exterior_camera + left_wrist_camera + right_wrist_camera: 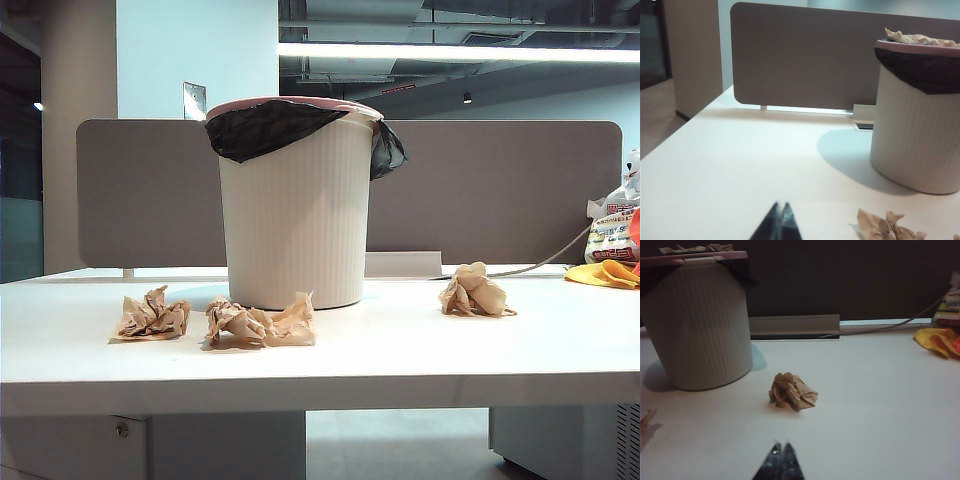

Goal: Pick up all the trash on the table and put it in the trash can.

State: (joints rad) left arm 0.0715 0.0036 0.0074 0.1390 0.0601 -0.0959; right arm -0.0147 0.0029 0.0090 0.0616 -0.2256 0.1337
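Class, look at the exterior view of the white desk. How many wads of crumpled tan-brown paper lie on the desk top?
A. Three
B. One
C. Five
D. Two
A: three crumpled tan-brown paper wads lie on the white desk, one at far left, one before the white ribbed bin with the pink rim and one to the bin's right; the bin stands behind them.

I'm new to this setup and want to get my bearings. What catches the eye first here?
The tall white trash can stands mid-table, paper already poking above its pink rim. Three tan paper wads lie before it: two to its front left, one off to the right. Both grippers, left and right, are shut, well above the table.
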